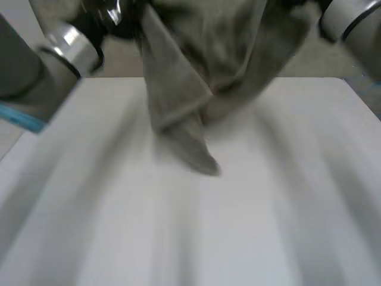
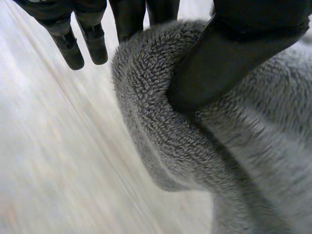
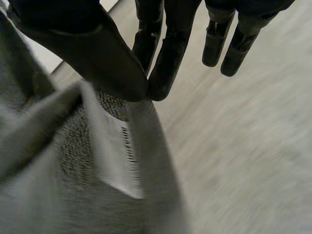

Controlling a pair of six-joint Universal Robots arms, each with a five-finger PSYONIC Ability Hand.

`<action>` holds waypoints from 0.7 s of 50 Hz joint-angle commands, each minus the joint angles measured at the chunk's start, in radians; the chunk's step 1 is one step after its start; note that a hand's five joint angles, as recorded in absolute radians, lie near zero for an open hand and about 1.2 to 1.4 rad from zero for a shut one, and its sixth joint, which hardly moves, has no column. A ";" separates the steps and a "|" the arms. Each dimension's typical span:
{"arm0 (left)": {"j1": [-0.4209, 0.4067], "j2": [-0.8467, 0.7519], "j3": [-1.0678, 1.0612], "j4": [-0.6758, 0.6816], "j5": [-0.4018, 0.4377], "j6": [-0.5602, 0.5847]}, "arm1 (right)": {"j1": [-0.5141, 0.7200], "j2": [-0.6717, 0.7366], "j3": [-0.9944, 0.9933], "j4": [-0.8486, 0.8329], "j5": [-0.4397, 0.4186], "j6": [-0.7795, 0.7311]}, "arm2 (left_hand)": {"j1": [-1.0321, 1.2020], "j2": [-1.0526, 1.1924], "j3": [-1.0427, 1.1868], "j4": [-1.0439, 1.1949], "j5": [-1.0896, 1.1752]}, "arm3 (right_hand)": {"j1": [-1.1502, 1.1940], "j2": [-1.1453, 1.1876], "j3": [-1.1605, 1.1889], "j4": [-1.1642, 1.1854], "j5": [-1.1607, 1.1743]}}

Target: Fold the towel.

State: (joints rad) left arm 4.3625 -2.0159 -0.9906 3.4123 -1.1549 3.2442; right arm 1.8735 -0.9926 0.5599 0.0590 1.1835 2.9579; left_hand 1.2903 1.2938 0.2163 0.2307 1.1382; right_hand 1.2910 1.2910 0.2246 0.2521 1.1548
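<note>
white table [image 1: 268, 208] — bunched grey towel [image 1: 196, 77] pinched by left robot hand [image 2: 229, 63] and right robot hand [image 3: 97, 53].

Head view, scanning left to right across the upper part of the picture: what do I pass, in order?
left arm → towel, hanging down to the table → right arm

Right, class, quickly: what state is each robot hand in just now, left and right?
Left hand: closed, pinching the grey towel between thumb and fingers.
Right hand: closed, pinching the same towel between thumb and fingers.
</note>
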 commanded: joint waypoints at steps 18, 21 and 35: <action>0.196 0.108 -0.715 0.469 0.406 -0.250 | -0.174 -0.247 0.970 -0.229 -0.329 -0.122 | -0.070 -0.073 -0.042 -0.056 -0.092 | 0.100 0.100 -0.050 -0.078 0.062; 0.195 0.098 -0.778 0.469 0.461 -0.250 | -0.200 -0.183 1.012 -0.222 -0.328 -0.213 | -0.666 -0.670 -0.042 -0.056 -0.689 | -0.574 -0.574 -0.050 -0.078 -0.613; 0.186 0.118 -0.842 0.417 0.538 -0.251 | -0.228 -0.159 0.985 -0.108 -0.229 -0.277 | -0.786 -0.790 -0.042 -0.056 -0.809 | -1.097 -1.097 -0.050 -0.078 -1.136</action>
State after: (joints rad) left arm 4.5508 -1.9167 -1.8362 3.8613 -0.6171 2.9938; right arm 1.6378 -1.1391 1.5683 -0.0850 0.9067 2.6686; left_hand 0.5415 0.5262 0.2164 0.2307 0.3241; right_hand 0.2744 0.2637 0.2246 0.2521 0.0652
